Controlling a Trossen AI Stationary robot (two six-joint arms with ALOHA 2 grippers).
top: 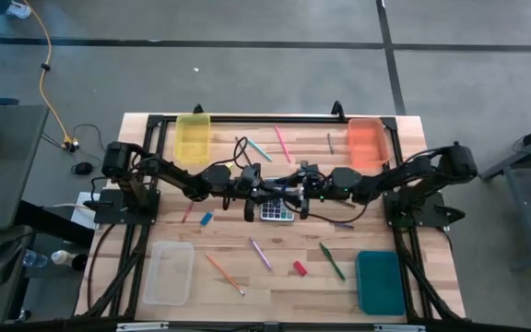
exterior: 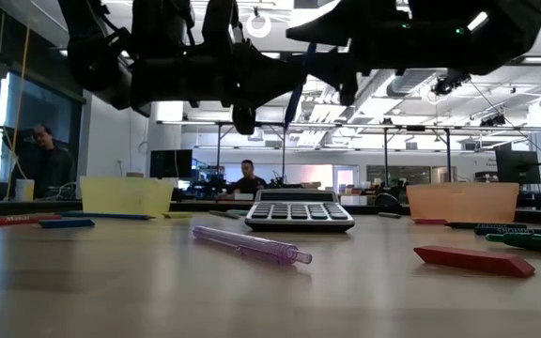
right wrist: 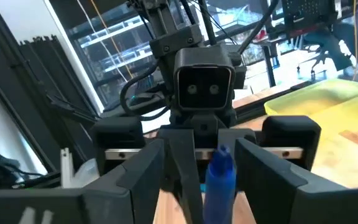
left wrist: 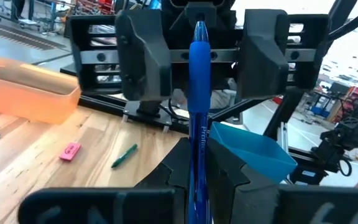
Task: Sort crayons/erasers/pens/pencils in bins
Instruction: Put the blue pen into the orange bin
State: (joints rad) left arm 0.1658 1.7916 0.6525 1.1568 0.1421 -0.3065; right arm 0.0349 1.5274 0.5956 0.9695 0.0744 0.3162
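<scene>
Blue pen (left wrist: 199,106) (barrel print partly legible, "Profile") between left jaws.

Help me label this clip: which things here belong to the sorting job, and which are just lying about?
Job: blue pen in left claw, right claw around its end; yellow bin, orange bin, clear bin, teal bin; purple pen; green pen; orange pencil; red eraser.
Lying about: calculator; orange cable on the floor.

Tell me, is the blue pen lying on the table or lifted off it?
Lifted. The blue pen is held in the air between the left gripper and the right gripper, above the calculator.
</scene>
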